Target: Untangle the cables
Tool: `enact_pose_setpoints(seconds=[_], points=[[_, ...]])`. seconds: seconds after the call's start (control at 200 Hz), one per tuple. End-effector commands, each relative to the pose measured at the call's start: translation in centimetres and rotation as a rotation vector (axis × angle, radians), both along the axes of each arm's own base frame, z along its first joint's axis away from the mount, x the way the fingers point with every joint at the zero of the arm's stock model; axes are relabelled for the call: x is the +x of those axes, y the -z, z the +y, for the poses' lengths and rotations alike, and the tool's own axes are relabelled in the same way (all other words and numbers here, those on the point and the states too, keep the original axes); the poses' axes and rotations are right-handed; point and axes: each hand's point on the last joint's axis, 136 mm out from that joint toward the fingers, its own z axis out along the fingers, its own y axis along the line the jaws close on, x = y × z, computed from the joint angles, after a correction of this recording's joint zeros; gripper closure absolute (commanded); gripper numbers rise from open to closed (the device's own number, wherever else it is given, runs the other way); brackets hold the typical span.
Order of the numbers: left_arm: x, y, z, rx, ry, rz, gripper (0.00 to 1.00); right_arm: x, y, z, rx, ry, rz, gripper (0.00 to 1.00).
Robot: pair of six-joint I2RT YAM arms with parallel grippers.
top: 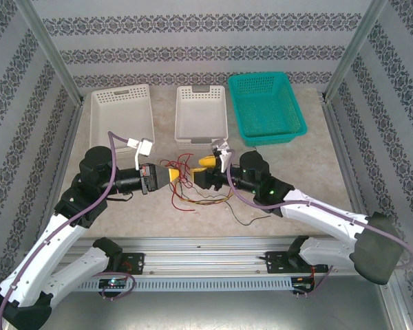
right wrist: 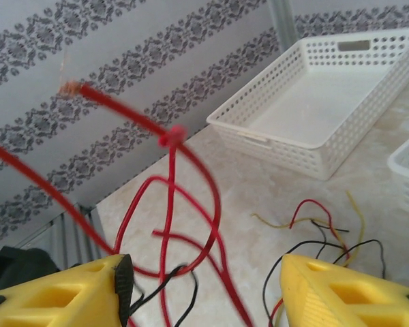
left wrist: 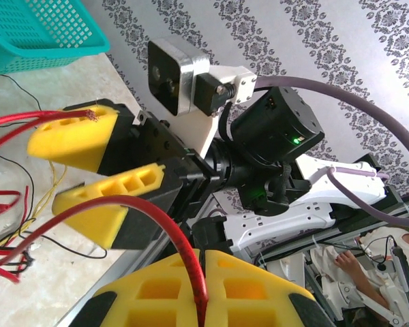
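The arms are bolted at the near edge of the table and both reach inward, so their grippers face each other over the table's middle.

Nearest the bases, the cables lie in a loose tangle on the table surface, below and just to the near side of the two grippers. Red, yellow and black strands cross one another. A thin black strand trails out toward the right arm.

Above the tangle, the left gripper has its yellow fingers pressed together and clamped on a red cable. This cable rises out of the seam between the fingers and arcs away to the left in the left wrist view.

Just beside it, the right gripper has its jaws standing apart. Its yellow fingers sit at either side of the right wrist view. Several lifted red loops hang in the gap between them and are not pinched. In the left wrist view, a frayed red end lies at the top of the right gripper's upper finger. Whether it touches the finger cannot be told.

Farther back, three baskets stand in a row along the far side of the table:
- a white basket on the left
- a smaller white basket in the middle
- a teal basket on the right

A patterned wall closes the scene behind them.
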Motion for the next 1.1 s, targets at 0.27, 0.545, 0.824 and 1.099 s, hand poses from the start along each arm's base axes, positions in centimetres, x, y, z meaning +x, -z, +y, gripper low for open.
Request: enact_pose_setpoints(seconds=[0.27,0.545,0.824,1.099], points=[[-0.6,-1.4,0.0,-0.028,0.030,-0.044,1.00,-0.5,1.5,1.2,-0.003,-0.068,0.019,0.41],[-0.7,-1.7,0.0,-0.038,0.034,-0.045,1.00,0.1,2.5,1.3,-0.026,-0.050,0.027,0.48],[-0.5,-1.9,-0.2,-0.055,0.039,-0.047,1.00,0.4,2.3,1.6,-0.013,-0.052,0.035,0.57],[-0.6,-2.1,-0.2,-0.057,0.041,-0.054,1.00,0.5,2.9,1.4,-0.019,-0.035,0.043,0.83]])
